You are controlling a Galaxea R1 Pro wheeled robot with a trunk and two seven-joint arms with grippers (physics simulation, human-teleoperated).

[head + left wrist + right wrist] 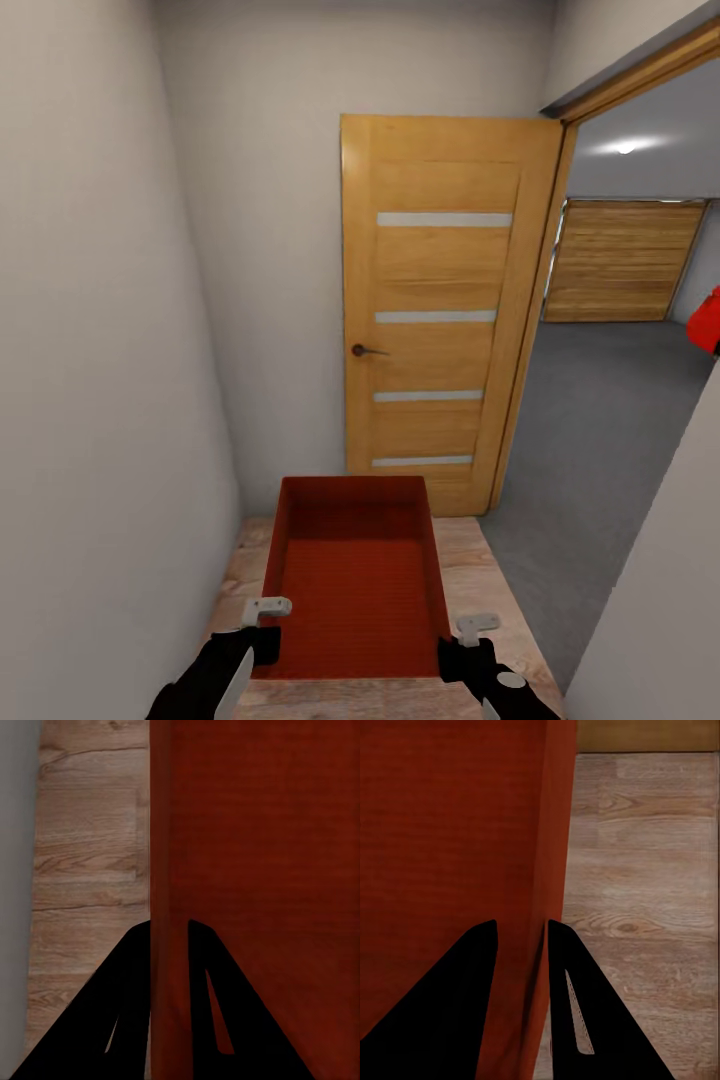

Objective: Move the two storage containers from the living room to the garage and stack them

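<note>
One rust-red open-top storage container (355, 570) hangs low in front of me over light wood planks, held by both arms. My left gripper (262, 625) is shut on its left wall, one finger inside and one outside; the left wrist view shows this gripper (169, 926) astride the container's wall (161, 832). My right gripper (465, 640) is shut on the right wall, and the right wrist view has the gripper (521, 924) clamping that red wall (555, 817). Through the doorway at right lies the garage with its dark grey floor (600, 420). The living room is out of view.
An open honey-coloured door (440, 310) stands ahead, swung against the end wall. A white wall (100, 400) runs close along my left and another closes in at lower right. A wooden panel garage door (620, 260) is far back. A bright red object (708, 320) is cut off at the right edge.
</note>
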